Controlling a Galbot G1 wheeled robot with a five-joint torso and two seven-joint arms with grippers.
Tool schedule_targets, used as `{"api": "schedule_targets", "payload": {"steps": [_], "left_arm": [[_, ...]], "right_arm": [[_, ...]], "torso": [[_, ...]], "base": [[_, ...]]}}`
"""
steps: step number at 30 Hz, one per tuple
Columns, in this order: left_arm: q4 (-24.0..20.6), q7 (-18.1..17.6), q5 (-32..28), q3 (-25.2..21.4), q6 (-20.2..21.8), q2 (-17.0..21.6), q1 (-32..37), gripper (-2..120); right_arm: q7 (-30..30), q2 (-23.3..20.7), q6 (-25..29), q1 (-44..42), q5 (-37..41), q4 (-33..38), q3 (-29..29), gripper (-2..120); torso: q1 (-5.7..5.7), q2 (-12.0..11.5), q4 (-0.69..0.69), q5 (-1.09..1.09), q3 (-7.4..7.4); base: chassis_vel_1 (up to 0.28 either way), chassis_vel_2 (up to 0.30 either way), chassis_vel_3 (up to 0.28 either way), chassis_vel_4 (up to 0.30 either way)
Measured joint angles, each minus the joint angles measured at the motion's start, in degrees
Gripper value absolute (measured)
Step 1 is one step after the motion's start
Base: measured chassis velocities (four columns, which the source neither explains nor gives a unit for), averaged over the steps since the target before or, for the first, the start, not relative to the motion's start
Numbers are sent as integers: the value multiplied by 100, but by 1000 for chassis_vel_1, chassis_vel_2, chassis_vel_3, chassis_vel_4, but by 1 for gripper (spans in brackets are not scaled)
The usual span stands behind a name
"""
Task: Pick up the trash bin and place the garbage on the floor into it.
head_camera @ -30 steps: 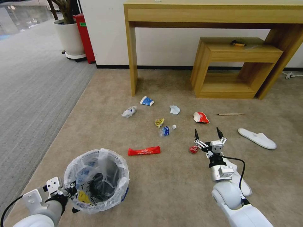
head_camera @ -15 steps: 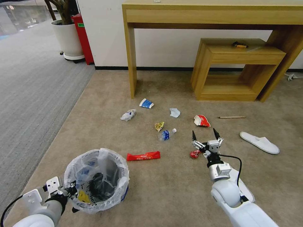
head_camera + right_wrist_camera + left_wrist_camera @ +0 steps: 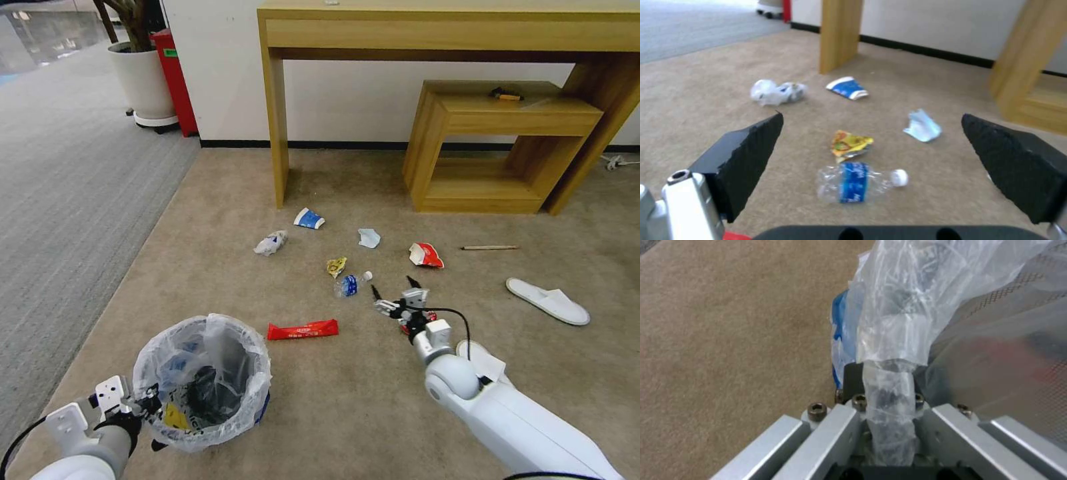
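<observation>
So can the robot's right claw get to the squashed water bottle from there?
Probably yes. The right claw is open, low over the carpet, and the bottle lies straight ahead between its fingers with nothing in the way.

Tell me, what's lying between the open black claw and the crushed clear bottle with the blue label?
Nothing: in the right wrist view, bare beige carpet separates the open right gripper from the crushed clear plastic bottle.
</observation>
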Motion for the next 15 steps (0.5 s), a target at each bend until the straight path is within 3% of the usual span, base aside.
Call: {"api": "schedule_targets", "payload": {"steps": [11, 15], "left_arm": [[260, 26, 104, 69, -13, -58, -169, 0], [341, 51, 136, 118, -31, -49, -220, 0]], "right_arm": [[-369, 135, 220, 629, 138, -1099, -1426, 100], [-435, 137, 333, 715, 68, -1408, -1694, 100]], "torso": [[0, 0, -1, 1, 0], [0, 0, -2, 0, 0]], "base": [[0, 0, 0, 0], [0, 0, 0, 0]]}}
